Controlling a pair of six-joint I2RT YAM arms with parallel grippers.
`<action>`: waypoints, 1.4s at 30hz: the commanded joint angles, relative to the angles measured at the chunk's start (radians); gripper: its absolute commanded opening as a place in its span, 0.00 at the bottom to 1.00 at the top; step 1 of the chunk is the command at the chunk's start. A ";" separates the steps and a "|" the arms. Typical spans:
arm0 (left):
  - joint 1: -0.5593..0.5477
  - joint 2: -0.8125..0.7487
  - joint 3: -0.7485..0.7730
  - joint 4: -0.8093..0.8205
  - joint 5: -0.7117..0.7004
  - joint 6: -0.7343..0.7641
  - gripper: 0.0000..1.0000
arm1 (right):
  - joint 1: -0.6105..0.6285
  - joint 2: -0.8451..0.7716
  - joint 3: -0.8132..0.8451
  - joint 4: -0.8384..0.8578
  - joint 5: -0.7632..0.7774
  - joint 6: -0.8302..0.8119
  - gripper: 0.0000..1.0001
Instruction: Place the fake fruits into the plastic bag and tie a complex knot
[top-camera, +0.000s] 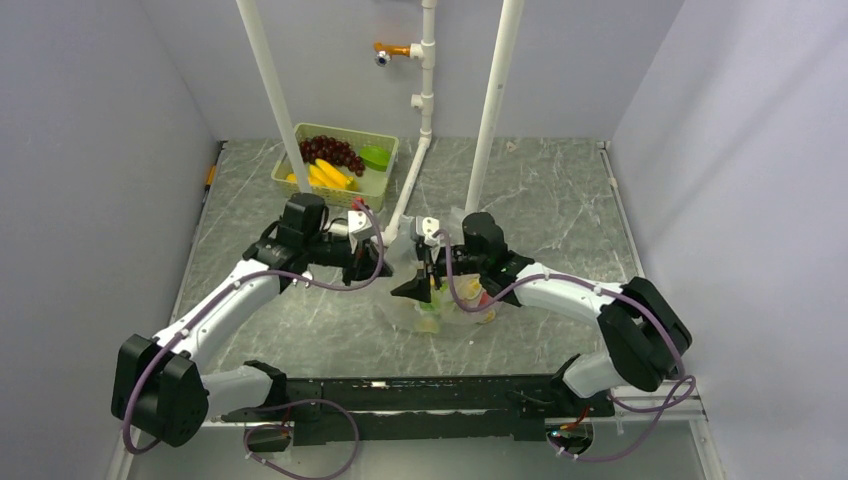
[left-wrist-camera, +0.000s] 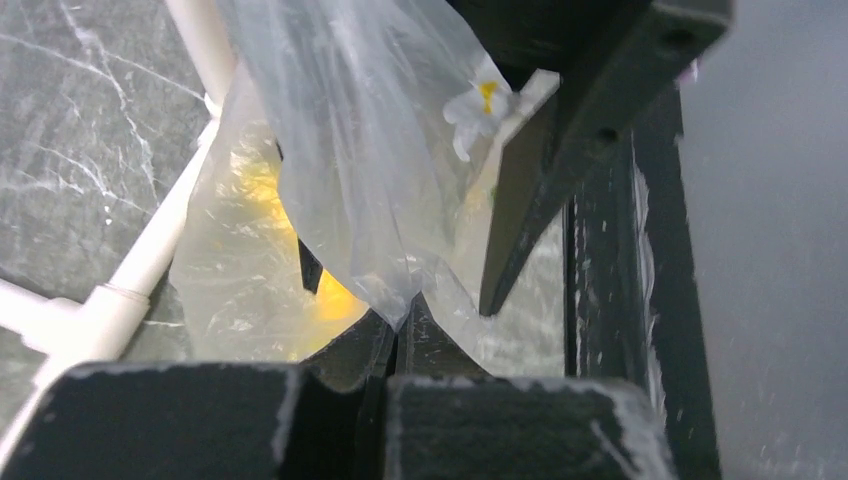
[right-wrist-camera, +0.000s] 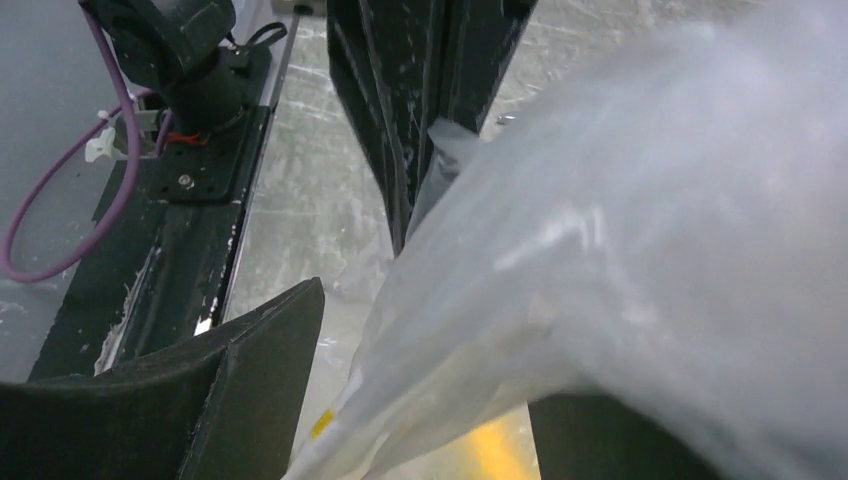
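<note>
The plastic bag (top-camera: 447, 312) lies on the table between the two grippers, with a yellow fruit (top-camera: 468, 290), a red one (top-camera: 482, 298) and a green one (top-camera: 428, 322) inside. My left gripper (top-camera: 385, 255) is shut on a fold of the bag's film (left-wrist-camera: 360, 170); its jaws (left-wrist-camera: 408, 305) meet on the plastic. My right gripper (top-camera: 418, 285) is open, and a bunched length of the bag (right-wrist-camera: 560, 270) runs between its spread fingers (right-wrist-camera: 240, 390). Yellow fruit glows through the film (left-wrist-camera: 335, 300). No knot shows in any view.
A pale green basket (top-camera: 385, 178) at the back left holds purple grapes (top-camera: 330, 150), yellow bananas (top-camera: 325, 175) and a green fruit (top-camera: 375, 157). White pipes (top-camera: 405, 190) rise just behind the grippers. The black base rail (top-camera: 420, 395) runs along the near edge.
</note>
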 joint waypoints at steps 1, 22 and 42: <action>-0.003 -0.042 -0.111 0.494 0.004 -0.476 0.00 | 0.008 0.040 0.010 0.166 -0.012 0.081 0.72; 0.178 -0.112 0.067 0.029 0.086 -0.133 0.80 | -0.009 0.118 -0.025 0.163 -0.044 -0.033 0.00; -0.033 0.129 0.090 0.440 0.104 -0.457 0.76 | 0.011 0.081 -0.010 0.041 -0.120 -0.284 0.15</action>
